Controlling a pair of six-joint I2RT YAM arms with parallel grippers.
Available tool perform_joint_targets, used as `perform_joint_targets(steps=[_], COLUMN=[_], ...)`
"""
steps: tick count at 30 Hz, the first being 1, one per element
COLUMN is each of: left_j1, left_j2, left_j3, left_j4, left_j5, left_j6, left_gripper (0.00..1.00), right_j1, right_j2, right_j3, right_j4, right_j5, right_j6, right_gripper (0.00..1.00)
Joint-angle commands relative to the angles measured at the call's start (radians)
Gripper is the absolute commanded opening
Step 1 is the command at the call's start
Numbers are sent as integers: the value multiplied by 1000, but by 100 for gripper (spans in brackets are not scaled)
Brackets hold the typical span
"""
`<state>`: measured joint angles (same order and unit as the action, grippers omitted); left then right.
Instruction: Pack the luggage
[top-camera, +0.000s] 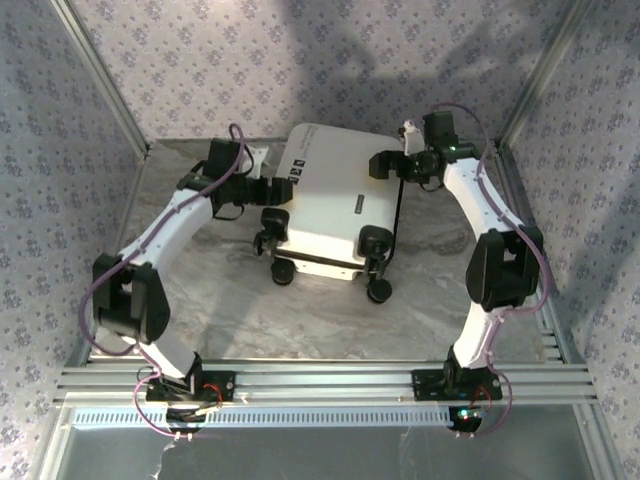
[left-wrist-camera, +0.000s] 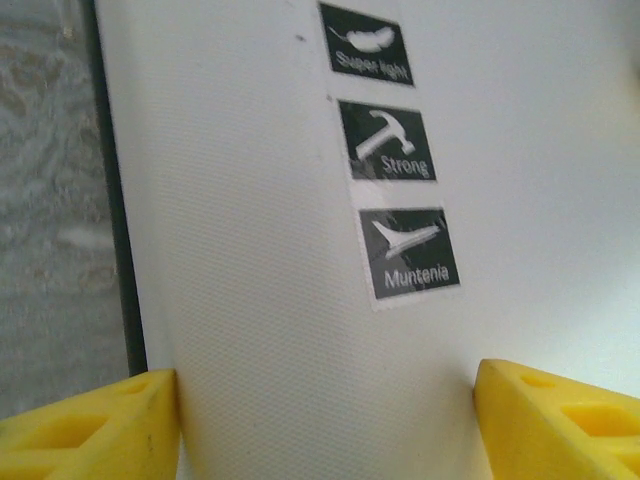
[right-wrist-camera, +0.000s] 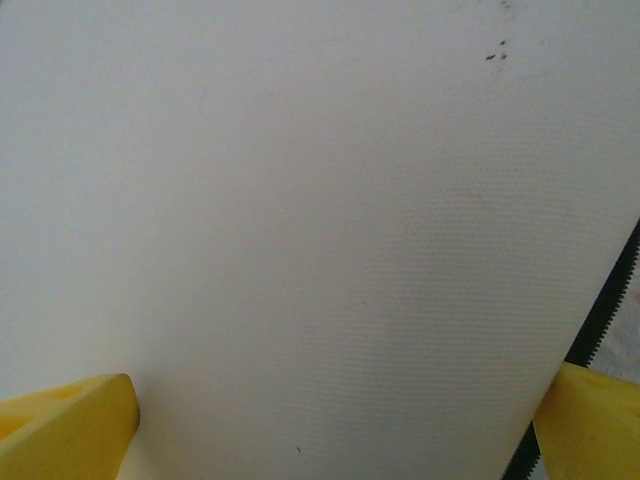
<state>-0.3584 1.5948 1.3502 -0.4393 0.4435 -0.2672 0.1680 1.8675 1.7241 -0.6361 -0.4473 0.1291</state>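
The white luggage (top-camera: 330, 210) lies closed and flat mid-table, its black wheels (top-camera: 378, 290) toward the arm bases. My left gripper (top-camera: 270, 190) is at its left side near the black labels (top-camera: 297, 170). In the left wrist view that gripper (left-wrist-camera: 325, 430) is open, its yellow fingers (left-wrist-camera: 90, 430) apart over the shell (left-wrist-camera: 260, 250) beside the labels (left-wrist-camera: 395, 150) and zipper band (left-wrist-camera: 118, 250). My right gripper (top-camera: 385, 165) is at the far right side. It (right-wrist-camera: 335, 430) stands wide open against the shell (right-wrist-camera: 300, 200), one finger (right-wrist-camera: 595, 420) by the zipper band (right-wrist-camera: 600, 310).
Patterned walls and slanted metal posts (top-camera: 100, 70) close in the back and sides. An aluminium rail (top-camera: 320, 380) runs along the near edge. Bare marbled tabletop (top-camera: 300, 320) lies between the wheels and the rail.
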Motion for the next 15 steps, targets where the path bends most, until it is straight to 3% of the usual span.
perform_joint_targets(steps=[1,7,15], left_j1=[-236,-413,-428], left_j2=[-65,-136,-57], left_j3=[-132,-225,-107], left_j4=[167,293,256], left_j5=[267,231,243], left_j6=[-70,-83,-50], left_gripper=[73,74,73], right_j1=[204,331,390], right_j2=[87,247,310], right_j3=[123,361,500], right_j4=[-24,-139,-220], right_j5=[-262,-335,-398], right_j6=[-64,-94,-117], right_gripper=[99,98,98])
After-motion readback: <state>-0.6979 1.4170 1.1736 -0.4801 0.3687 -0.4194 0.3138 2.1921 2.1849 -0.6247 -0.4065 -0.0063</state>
